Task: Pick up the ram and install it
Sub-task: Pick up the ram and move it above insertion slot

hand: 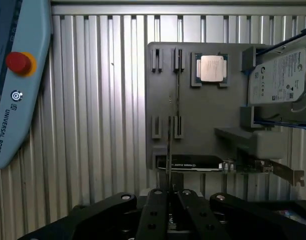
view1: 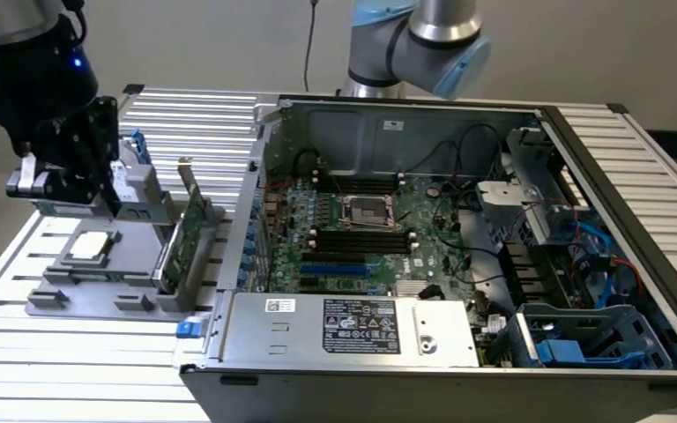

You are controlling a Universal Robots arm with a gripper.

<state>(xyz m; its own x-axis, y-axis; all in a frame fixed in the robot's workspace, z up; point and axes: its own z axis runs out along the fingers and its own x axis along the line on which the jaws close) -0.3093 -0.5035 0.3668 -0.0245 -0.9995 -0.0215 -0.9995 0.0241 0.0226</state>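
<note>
My gripper (view1: 70,196) hangs above the grey parts holder (view1: 85,286) at the exterior view's left, outside the open computer case. In the wrist view its black fingers (hand: 154,210) are pressed together on a thin dark strip seen edge-on, the ram (hand: 169,150). The ram stands clear of the grey parts holder (hand: 208,115), beside the narrow empty slot (hand: 178,90) in it. The motherboard's black memory slots (view1: 362,240) lie inside the case, well to the exterior view's right of my gripper.
The holder also carries a processor (hand: 211,67), a hard drive (hand: 278,77) and a taller green expansion card with a metal bracket (view1: 186,231). A teach pendant with a red button (hand: 18,62) lies on the slatted table. The case wall (view1: 250,203) stands between holder and motherboard.
</note>
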